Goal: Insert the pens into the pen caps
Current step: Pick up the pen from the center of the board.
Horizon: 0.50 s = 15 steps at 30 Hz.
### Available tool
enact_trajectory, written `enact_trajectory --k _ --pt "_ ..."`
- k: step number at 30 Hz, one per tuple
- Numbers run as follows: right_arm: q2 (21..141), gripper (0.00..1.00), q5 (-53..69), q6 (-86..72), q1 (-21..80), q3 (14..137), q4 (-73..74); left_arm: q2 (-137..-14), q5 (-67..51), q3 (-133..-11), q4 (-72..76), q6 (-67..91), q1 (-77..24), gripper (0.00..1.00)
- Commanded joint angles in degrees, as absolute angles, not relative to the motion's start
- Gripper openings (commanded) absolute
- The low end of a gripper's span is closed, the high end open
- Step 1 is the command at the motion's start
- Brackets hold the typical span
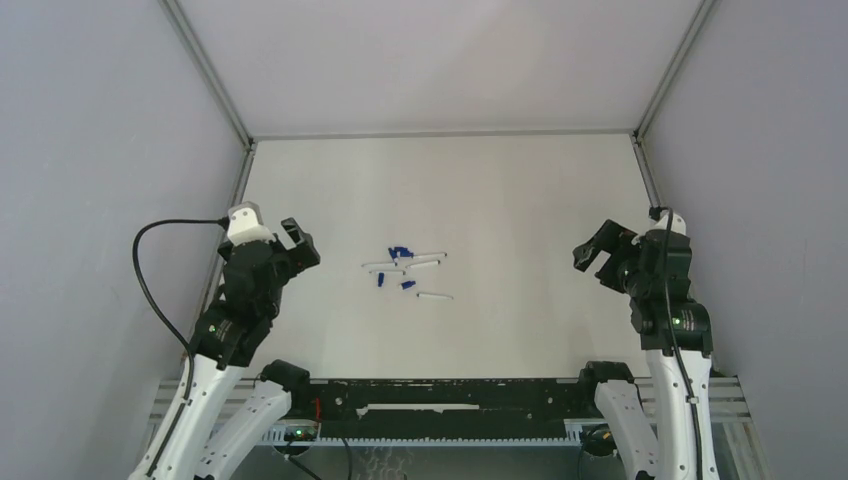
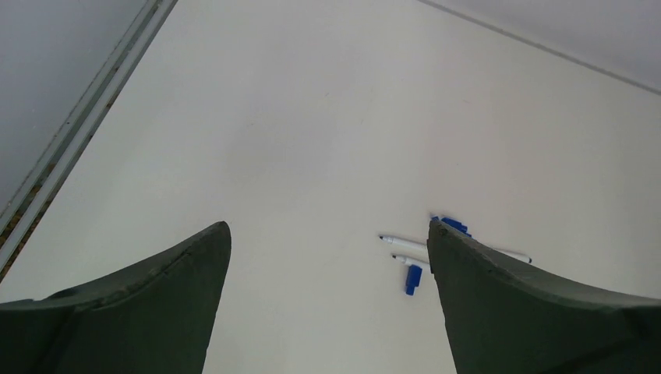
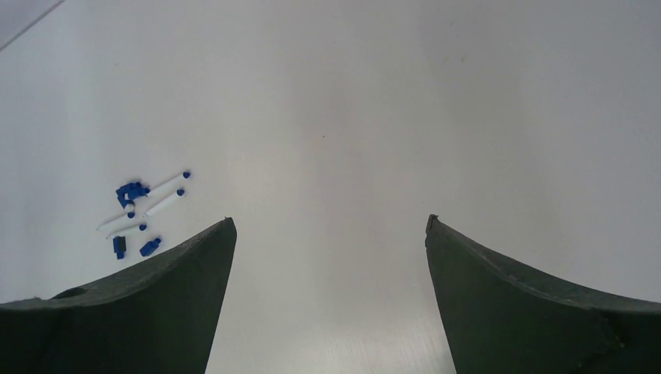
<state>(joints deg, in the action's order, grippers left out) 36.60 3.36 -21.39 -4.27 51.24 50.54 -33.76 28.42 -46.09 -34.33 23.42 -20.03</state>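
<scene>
Right, both pincers stand wide open and hold nothing. The left pincer (image 1: 298, 245) hovers at the left side of the top view and the right pincer (image 1: 597, 248) at the right side, each well apart from the work.

The pens (image 1: 420, 259) lie flat in a loose cluster just left of centre in the top view, on the white desk (image 1: 520, 190). The pen caps (image 1: 400, 251) are scattered among them. Some are just beside a pen, but whether any touch I cannot tell at this size. One pen lies a little apart at the lower right of the cluster.

In the left wrist view the cluster sits lower right, partly hidden behind a finger. In the right wrist view it sits lower left.

I judge these to be light, stiff, smooth plastic. They look round enough to roll and slim enough that my fingers must come right down to the desk. I would take a pen across the middle of its barrel, leaving the blue-tipped end free. A cap I would pinch by its sides with the mouth clear, and gently, since something so small could squirt out.
</scene>
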Motion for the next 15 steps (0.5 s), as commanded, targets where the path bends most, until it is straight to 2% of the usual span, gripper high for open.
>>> enact_trajectory --k 1,10,15 --pt "36.56 0.99 4.72 -23.43 -5.08 53.81 48.12 -33.93 26.87 -46.75 -29.41 22.08 -19.14 0.99" --pt "35.7 1.0 2.04 -25.52 -5.35 54.16 45.23 -35.06 29.97 -48.06 -28.5 22.98 -18.75 1.0" --pt "35.38 1.0 4.35 -22.99 -5.41 54.37 44.13 -36.76 32.89 -50.04 -27.38 21.74 -18.68 1.0"
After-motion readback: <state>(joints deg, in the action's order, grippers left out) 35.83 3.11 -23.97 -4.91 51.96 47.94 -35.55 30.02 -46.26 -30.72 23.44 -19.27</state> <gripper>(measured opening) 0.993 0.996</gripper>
